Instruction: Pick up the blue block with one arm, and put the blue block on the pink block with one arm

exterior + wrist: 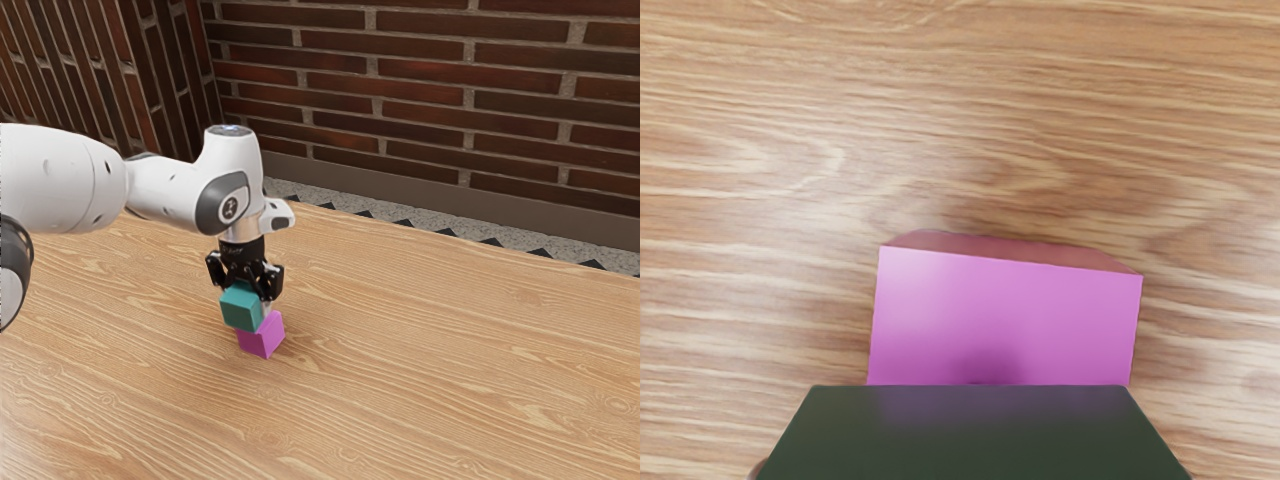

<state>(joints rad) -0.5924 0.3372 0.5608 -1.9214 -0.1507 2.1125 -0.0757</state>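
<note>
Blue block [243,308], teal in this render, is grasped between the fingers of the gripper [246,289]. It hangs right over the pink block [263,338], offset slightly toward the exterior view's left; whether they touch is unclear. Both are mid-way across the wooden table [450,350].

The light wooden table [450,350] carries 1 pink block [262,340] resting directly on its grained top.

blue block [243,308]: looked more teal, honestly
pink block [263,338]: was bright magenta-pink
gripper [246,290]: was black
arm [70,180]: was white, grey joint cap
table [450,350]: was light wood grain
wall [420,90]: was red-brown brick
</note>
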